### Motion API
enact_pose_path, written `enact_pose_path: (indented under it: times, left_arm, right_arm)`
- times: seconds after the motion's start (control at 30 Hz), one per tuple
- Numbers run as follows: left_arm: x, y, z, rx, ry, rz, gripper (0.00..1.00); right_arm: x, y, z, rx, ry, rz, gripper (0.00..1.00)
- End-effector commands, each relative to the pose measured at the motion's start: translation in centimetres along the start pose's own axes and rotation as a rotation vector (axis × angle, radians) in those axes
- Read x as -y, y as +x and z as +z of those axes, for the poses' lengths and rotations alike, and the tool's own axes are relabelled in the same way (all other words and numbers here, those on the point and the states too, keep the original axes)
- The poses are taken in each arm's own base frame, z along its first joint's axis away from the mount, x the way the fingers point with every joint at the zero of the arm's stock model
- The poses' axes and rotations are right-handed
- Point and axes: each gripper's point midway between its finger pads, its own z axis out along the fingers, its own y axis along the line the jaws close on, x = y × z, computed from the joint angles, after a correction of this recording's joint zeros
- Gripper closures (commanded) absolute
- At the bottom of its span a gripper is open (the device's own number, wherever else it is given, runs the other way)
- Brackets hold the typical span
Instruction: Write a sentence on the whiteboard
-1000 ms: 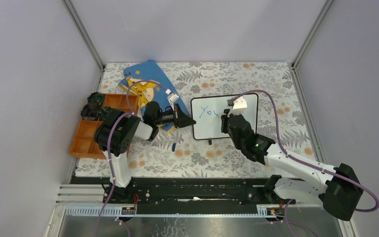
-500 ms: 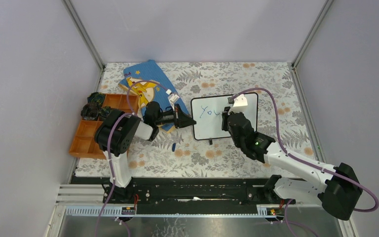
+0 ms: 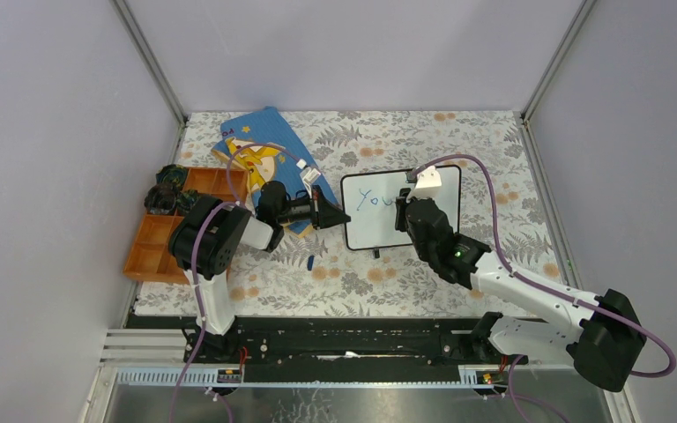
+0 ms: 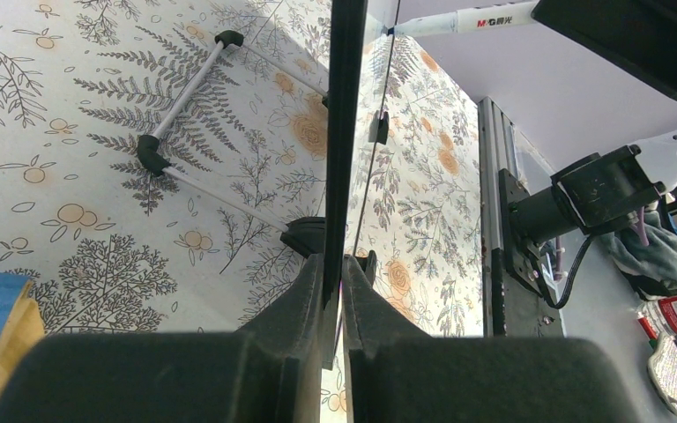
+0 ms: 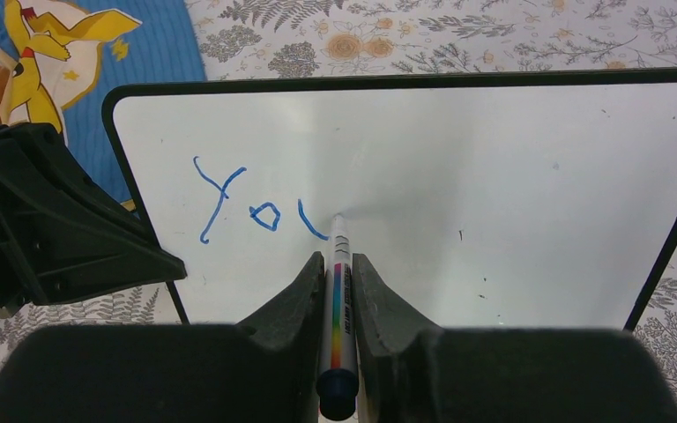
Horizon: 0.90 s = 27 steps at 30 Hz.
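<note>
The whiteboard (image 3: 383, 225) stands on its black feet mid-table, its white face (image 5: 511, 194) filling the right wrist view. Blue marker letters "Yo" and a part-drawn stroke (image 5: 256, 207) sit at its upper left; they also show in the top view (image 3: 370, 199). My left gripper (image 3: 333, 216) is shut on the board's left edge (image 4: 344, 132), seen edge-on in the left wrist view. My right gripper (image 5: 338, 269) is shut on a white marker (image 5: 338, 291) with a rainbow stripe, its tip touching the board at the stroke's end.
A blue cartoon-print cloth (image 3: 264, 145) lies behind the left arm. An orange compartment tray (image 3: 154, 242) sits at the left edge with dark items. A small blue cap (image 3: 310, 262) lies on the floral tablecloth in front of the board.
The marker tip has moved a little up the board, continuing the stroke after "Yo". My left gripper has stayed on the board's edge.
</note>
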Motion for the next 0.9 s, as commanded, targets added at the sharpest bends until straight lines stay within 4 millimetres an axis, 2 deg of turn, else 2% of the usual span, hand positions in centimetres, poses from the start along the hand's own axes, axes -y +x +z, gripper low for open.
enact_pose_path:
  times: [0.0, 0.47, 0.73, 0.87]
  left_arm:
    - [-0.5, 0.9, -0.1, -0.028, -0.030, -0.013, 1.00]
    - [-0.3, 0.9, -0.1, -0.031, -0.029, -0.008, 1.00]
    - [-0.4, 0.9, -0.1, -0.032, -0.032, -0.008, 1.00]
    - [-0.3, 0.8, -0.1, -0.030, -0.031, -0.004, 1.00]
  right_arm:
    - [0.3, -3.5, 0.3, 0.087, 0.029, 0.042, 1.00]
    - [0.2, -3.9, 0.1, 0.089, 0.018, 0.045, 1.00]
    - [1.0, -3.6, -2.8, 0.083, -0.050, 0.068, 1.00]
    - [2.3, -3.2, -3.6, 0.083, -0.022, 0.056, 1.00]
